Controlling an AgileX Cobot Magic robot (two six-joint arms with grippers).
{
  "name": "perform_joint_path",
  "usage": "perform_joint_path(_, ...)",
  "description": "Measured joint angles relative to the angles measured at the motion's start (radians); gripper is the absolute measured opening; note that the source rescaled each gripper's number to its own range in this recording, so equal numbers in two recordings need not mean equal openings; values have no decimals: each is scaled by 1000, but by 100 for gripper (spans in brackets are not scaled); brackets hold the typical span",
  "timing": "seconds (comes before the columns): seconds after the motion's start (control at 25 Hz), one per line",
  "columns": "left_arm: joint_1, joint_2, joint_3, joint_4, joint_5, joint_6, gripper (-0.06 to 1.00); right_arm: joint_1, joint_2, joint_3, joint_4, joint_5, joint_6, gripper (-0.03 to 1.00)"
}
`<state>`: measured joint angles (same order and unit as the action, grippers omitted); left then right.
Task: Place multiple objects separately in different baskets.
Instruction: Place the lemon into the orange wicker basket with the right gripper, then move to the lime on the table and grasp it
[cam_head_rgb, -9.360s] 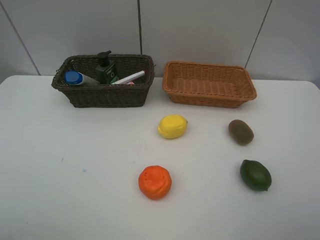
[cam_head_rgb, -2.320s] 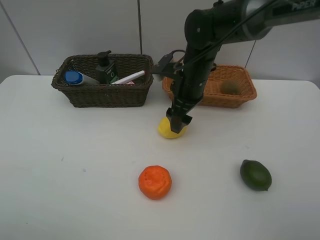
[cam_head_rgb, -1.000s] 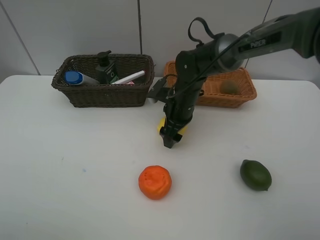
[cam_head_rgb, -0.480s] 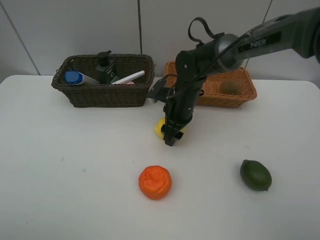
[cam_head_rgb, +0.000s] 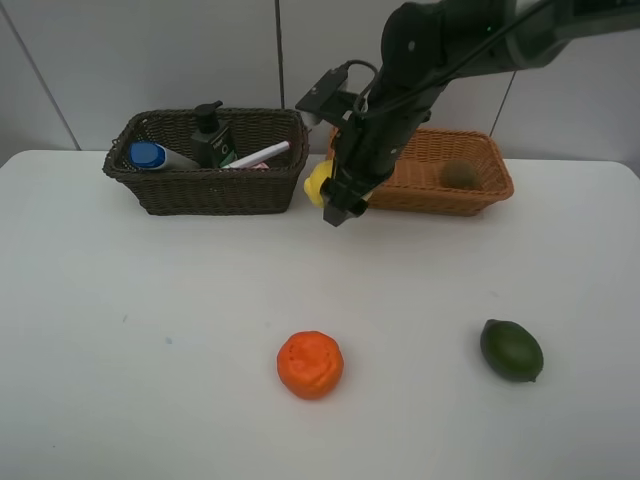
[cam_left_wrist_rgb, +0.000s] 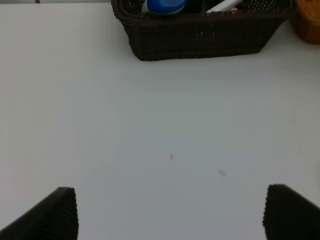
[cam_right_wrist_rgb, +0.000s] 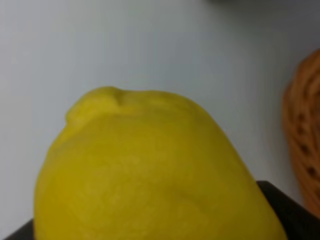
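My right gripper (cam_head_rgb: 331, 202) is shut on the yellow lemon (cam_head_rgb: 317, 184) and holds it in the air between the two baskets. In the right wrist view the lemon (cam_right_wrist_rgb: 150, 170) fills most of the picture. The dark brown basket (cam_head_rgb: 205, 190) holds a blue-capped bottle (cam_head_rgb: 148, 156), a dark green pump bottle (cam_head_rgb: 212, 138) and a white marker (cam_head_rgb: 262, 154). A brown kiwi (cam_head_rgb: 459, 175) lies in the orange-tan basket (cam_head_rgb: 430, 198). The orange (cam_head_rgb: 310, 364) and the green lime (cam_head_rgb: 511, 350) rest on the table. My left gripper (cam_left_wrist_rgb: 170, 214) is open over bare table, out of the exterior view.
The white table (cam_head_rgb: 140, 320) ends at a light panelled wall just behind the baskets. In the left wrist view the dark basket (cam_left_wrist_rgb: 200, 37) stands ahead of the open fingers, with the orange-tan basket's corner (cam_left_wrist_rgb: 309, 20) beside it.
My right gripper closed on the lemon, lifted it off the table and carried it up and back toward the baskets. The left gripper has not moved.
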<state>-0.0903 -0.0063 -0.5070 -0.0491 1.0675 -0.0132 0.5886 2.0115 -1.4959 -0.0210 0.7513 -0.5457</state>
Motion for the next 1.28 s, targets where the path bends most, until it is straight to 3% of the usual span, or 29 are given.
perform_joint_path(0.16, 0, 0, 0, 0, 0, 0, 97, -81, -8, 0, -12, -91, 63, 43)
perform_joint_path(0.32, 0, 0, 0, 0, 0, 0, 97, -208, 19, -10, -12, -270, 186, 43)
perform_joint_path(0.64, 0, 0, 0, 0, 0, 0, 97, -378, 111, -11, 21, -436, 419, 44)
perform_joint_path(0.68, 0, 0, 0, 0, 0, 0, 97, -393, 122, -11, 21, -443, 444, 55)
perform_joint_path(0.72, 0, 0, 0, 0, 0, 0, 97, -402, 129, -11, 21, -449, 458, 72)
perform_joint_path(0.8, 0, 0, 0, 0, 0, 0, 97, -408, 134, -11, 8, -453, 471, 89)
perform_joint_path(0.88, 0, 0, 0, 0, 0, 0, 97, -408, 135, -11, 4, -452, 473, 96)
perform_joint_path(1.0, 0, 0, 0, 0, 0, 0, 97, -407, 135, -11, 5, -441, 474, 96)
perform_joint_path(1.16, 0, 0, 0, 0, 0, 0, 97, -407, 104, -11, 13, -358, 482, 97)
perform_joint_path(1.28, 0, 0, 0, 0, 0, 0, 97, -407, 41, -11, 35, -243, 505, 99)
